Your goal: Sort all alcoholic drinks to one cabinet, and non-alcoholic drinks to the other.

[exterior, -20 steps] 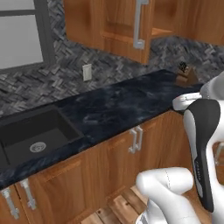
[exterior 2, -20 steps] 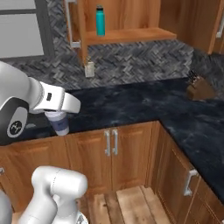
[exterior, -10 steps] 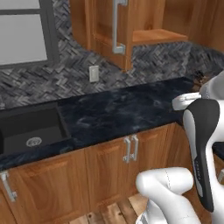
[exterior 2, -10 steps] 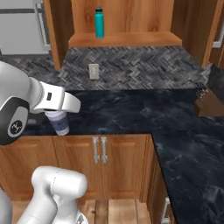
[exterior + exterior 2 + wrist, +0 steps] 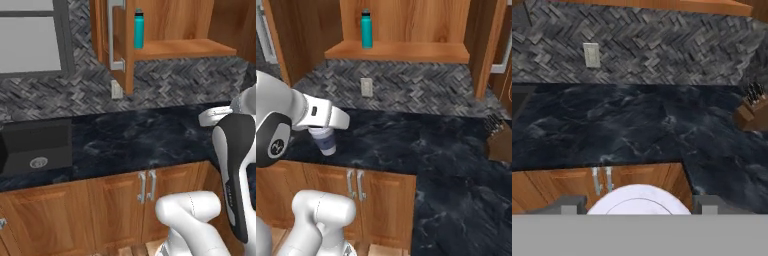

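**One cup in hand, one bottle already shelved**

One small pale lidded cup with a dark sleeve (image 5: 325, 140) is hanging below the white arm's two-finger gripper (image 5: 323, 131), whose jaws are standing wide around the cup's top and carrying it upright, lid up, clear above the front edge of the black marbled counter (image 5: 421, 145); seen from the hand, the cup's round white lid (image 5: 638, 200) is sitting between the two dark fingertips (image 5: 571, 205); the carry looks aimed at the open wall-hung cabinet of warm brown wood (image 5: 401, 50), where a slim tall teal bottle with a darker screw cap (image 5: 366, 30) is already standing upright on the shelf floor, towards its left end, so the soft drinks are gathering there; the cabinet's door with the long silver bar handle (image 5: 116, 36) is standing open at the left; a wooden knife block (image 5: 498, 140) is waiting at the counter's right, well apart from the cup; a dark sink (image 5: 35, 150) is lying far left; a wall socket (image 5: 366, 87) is showing on the grey herringbone backsplash; nothing appears to be blocking the lift to the shelf.
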Robot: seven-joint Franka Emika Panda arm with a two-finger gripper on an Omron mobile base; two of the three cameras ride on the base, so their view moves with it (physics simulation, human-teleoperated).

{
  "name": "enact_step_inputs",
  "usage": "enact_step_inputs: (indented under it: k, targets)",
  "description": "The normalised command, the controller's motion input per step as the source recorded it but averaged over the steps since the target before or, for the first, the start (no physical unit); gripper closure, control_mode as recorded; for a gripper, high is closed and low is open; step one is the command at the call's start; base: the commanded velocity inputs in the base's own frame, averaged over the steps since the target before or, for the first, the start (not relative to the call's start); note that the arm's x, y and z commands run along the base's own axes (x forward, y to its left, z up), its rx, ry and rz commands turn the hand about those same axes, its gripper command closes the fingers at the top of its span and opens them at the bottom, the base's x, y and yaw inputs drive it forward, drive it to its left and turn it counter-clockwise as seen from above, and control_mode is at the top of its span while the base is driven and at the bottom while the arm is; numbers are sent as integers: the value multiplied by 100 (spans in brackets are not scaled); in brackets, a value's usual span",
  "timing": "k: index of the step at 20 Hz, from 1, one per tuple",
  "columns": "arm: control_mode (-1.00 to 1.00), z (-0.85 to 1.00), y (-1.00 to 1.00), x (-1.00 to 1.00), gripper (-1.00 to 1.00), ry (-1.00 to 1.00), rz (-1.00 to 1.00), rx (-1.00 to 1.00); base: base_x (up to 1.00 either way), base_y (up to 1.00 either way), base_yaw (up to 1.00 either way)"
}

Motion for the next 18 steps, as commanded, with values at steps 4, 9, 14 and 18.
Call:
enact_step_inputs:
  k: [4, 9, 14, 18]
  targets:
    - [100, 0, 0, 0, 100, 0, 0, 0, 86, -28, 25]
    - [100, 0, 0, 0, 100, 0, 0, 0, 53, -36, 22]
    - [100, 0, 0, 0, 100, 0, 0, 0, 4, -45, 12]
    - [-100, 14, -11, 0, 100, 0, 0, 9, 4, -12, 0]
